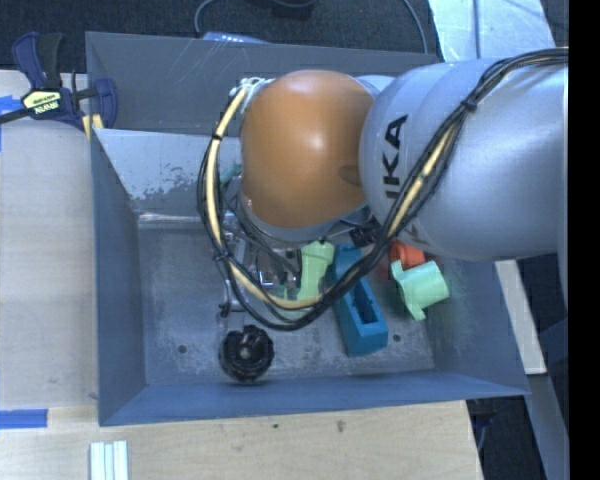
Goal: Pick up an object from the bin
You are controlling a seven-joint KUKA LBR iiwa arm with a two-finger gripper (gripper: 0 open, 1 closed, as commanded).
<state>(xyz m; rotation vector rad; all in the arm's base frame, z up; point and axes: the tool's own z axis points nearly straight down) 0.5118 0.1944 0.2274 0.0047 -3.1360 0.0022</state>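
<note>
1 camera looks steeply down into the grey bin (170,298) from close above, set somewhat toward its near edge, with all 4 walls in frame and the arm (480,168) entering from the right.

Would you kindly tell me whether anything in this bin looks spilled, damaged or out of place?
Nothing stands out. The black round part sits alone at the front of the bin; the blue block, light green piece and orange piece lie loose beside the arm, none visibly damaged.
</note>
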